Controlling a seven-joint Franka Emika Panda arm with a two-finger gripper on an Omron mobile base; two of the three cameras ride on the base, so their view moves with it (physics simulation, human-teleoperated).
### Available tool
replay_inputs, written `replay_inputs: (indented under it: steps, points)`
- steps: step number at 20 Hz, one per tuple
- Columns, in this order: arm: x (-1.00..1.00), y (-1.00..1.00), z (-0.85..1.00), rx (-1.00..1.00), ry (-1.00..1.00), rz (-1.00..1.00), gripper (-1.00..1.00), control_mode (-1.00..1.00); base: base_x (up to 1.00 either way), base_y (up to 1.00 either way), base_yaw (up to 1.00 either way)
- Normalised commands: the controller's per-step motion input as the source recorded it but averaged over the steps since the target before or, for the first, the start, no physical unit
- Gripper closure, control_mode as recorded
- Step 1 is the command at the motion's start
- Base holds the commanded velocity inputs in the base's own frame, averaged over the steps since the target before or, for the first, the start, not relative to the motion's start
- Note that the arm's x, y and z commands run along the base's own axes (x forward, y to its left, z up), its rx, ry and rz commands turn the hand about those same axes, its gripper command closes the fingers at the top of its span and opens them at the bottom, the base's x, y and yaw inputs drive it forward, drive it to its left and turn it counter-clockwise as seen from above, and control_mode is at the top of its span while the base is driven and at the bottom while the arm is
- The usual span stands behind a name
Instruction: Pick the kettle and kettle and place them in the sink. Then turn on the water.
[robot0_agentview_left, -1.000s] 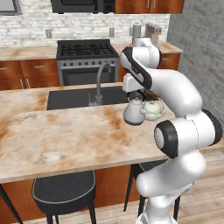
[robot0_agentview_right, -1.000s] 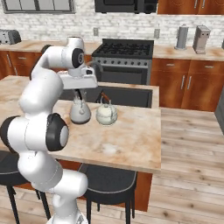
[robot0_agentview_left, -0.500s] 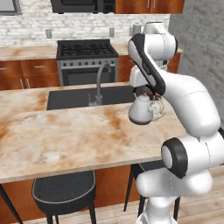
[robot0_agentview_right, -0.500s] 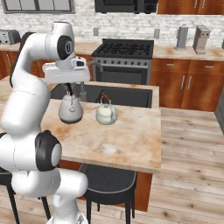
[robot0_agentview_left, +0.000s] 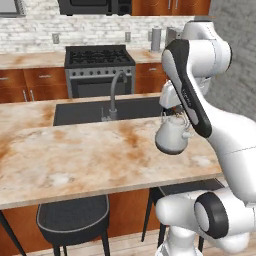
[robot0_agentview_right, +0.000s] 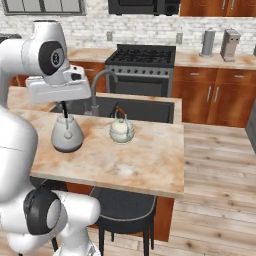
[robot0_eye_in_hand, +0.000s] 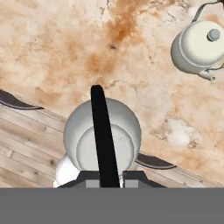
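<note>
Hand view: the tool (robot0_eye_in_hand: 105, 180) is closed on the black arched handle (robot0_eye_in_hand: 103, 135) of the black-handled kettle (robot0_eye_in_hand: 102, 135), which hangs directly beneath it, clear of the marble surface (robot0_eye_in_hand: 65, 48). The kettle body sits over the surface's near edge, with wood floor (robot0_eye_in_hand: 26, 131) and bar stool seats (robot0_eye_in_hand: 151, 162) showing below it.

Risk: the grip is on a thin arched handle only, so the body can swing or rotate about it during transport; a fast sweep could loosen it over the floor. The path to the sink (robot0_agentview_left: 100, 111) passes the gooseneck tap (robot0_agentview_left: 116, 90) and the reddish-handled kettle (robot0_agentview_right: 121, 130), which stands on the surface ahead of the tool, near the basin edge. A low carry could strike either.

Orientation: the held kettle hangs upright, vertical axis in line with the tool. Its handle's long axis runs straight away from the tool's base in the hand view. In the left base view its spout (robot0_agentview_left: 187, 134) appears to point toward the arm, though this is small and uncertain.
</note>
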Motion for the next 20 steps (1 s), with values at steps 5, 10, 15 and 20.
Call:
replay_inputs:
  steps: [5, 10, 15, 20]
  points:
    - [-0.84, 0.0, 0.16, 0.0, 0.0, 0.0, 1.0, -1.0, 0.0, 0.0, 0.0]
    - [-0.42, 0.0, 0.04, 0.0, 0.0, 0.0, 1.0, 1.0, -0.3, 0.0, 0.0]
    - [0.0, 0.0, 0.0, 0.0, 0.0, 0.0, 1.0, 1.0, -0.98, 0.33, 0.0]
    - [0.0, 0.0, 0.0, 0.0, 0.0, 0.0, 1.0, 1.0, -0.97, 0.97, 0.22]
